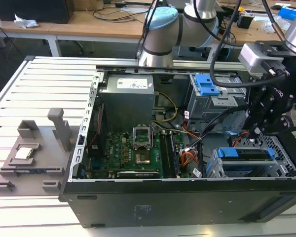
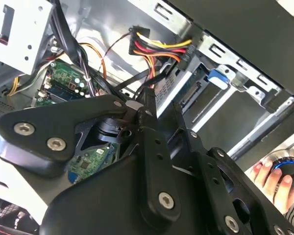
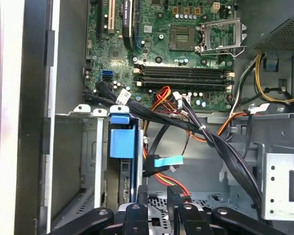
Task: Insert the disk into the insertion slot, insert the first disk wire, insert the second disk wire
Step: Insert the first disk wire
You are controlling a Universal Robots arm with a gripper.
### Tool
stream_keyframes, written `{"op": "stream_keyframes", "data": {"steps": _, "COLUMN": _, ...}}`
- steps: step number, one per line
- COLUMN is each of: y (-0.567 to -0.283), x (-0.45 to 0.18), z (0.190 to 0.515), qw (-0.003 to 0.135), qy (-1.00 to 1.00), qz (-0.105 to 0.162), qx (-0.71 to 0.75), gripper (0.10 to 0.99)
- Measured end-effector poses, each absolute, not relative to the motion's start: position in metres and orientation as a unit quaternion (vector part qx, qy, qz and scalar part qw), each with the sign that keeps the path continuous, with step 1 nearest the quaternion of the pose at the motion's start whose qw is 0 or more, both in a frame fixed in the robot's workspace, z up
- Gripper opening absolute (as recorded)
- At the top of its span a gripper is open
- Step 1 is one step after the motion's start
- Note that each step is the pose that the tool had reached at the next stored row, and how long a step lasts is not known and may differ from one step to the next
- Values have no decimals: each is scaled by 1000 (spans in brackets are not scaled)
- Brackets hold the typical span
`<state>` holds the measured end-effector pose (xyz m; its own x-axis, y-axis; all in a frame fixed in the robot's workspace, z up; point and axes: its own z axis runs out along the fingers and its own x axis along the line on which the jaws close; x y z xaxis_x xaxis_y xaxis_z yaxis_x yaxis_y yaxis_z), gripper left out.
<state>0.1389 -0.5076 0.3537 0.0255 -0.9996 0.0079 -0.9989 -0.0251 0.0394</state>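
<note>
Disk (image 1: 244, 154) sitting in insertion slot (image 1: 284, 149) at four o'clock of computer case (image 1: 138, 207), exterior view. Gripper (image 1: 257, 132) hovering at disk's one o'clock, fingers (image 3: 139, 196) parted, gripping nothing. Both wires (image 3: 167, 160) seemingly awaiting plugging.

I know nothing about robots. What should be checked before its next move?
1. The silver hard drive in its bright blue plastic carrier sits in the grey perforated metal bay: ok.
2. The black, red and orange cable bundle is plugged into the drive: cannot tell.
3. Bundle clear of the end effector: not ok, close beside it.
4. People clear: not ok, a person's hand is near the black computer case.
</note>
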Motion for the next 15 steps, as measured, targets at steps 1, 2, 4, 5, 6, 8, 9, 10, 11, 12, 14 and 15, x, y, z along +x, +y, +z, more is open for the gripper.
{"op": "stream_keyframes", "data": {"steps": 1, "y": -506, "x": 139, "z": 354, "qw": 17, "qy": -697, "qz": -11, "qx": 717, "gripper": 302}}
{"op": "stream_keyframes", "data": {"steps": 2, "y": -506, "x": 139, "z": 354, "qw": 17, "qy": -695, "qz": -11, "qx": 719, "gripper": 302}}
{"op": "stream_keyframes", "data": {"steps": 4, "y": -505, "x": 139, "z": 354, "qw": 17, "qy": -674, "qz": -10, "qx": 738, "gripper": 302}}
{"op": "stream_keyframes", "data": {"steps": 5, "y": -505, "x": 139, "z": 354, "qw": 17, "qy": -664, "qz": -10, "qx": 748, "gripper": 302}}
{"op": "stream_keyframes", "data": {"steps": 6, "y": -505, "x": 139, "z": 354, "qw": 18, "qy": -657, "qz": -10, "qx": 754, "gripper": 302}}
{"op": "stream_keyframes", "data": {"steps": 8, "y": -504, "x": 140, "z": 354, "qw": 18, "qy": -651, "qz": -10, "qx": 759, "gripper": 302}}
{"op": "stream_keyframes", "data": {"steps": 9, "y": -504, "x": 142, "z": 354, "qw": 18, "qy": -651, "qz": -9, "qx": 759, "gripper": 302}}
{"op": "stream_keyframes", "data": {"steps": 10, "y": -503, "x": 143, "z": 354, "qw": 23, "qy": -651, "qz": -5, "qx": 759, "gripper": 302}}
{"op": "stream_keyframes", "data": {"steps": 11, "y": -503, "x": 144, "z": 354, "qw": 26, "qy": -651, "qz": -2, "qx": 759, "gripper": 302}}
{"op": "stream_keyframes", "data": {"steps": 12, "y": -503, "x": 144, "z": 355, "qw": 29, "qy": -651, "qz": 0, "qx": 759, "gripper": 302}}
{"op": "stream_keyframes", "data": {"steps": 14, "y": -502, "x": 148, "z": 360, "qw": 38, "qy": -651, "qz": 6, "qx": 758, "gripper": 302}}
{"op": "stream_keyframes", "data": {"steps": 15, "y": -501, "x": 151, "z": 359, "qw": 40, "qy": -650, "qz": 5, "qx": 758, "gripper": 302}}
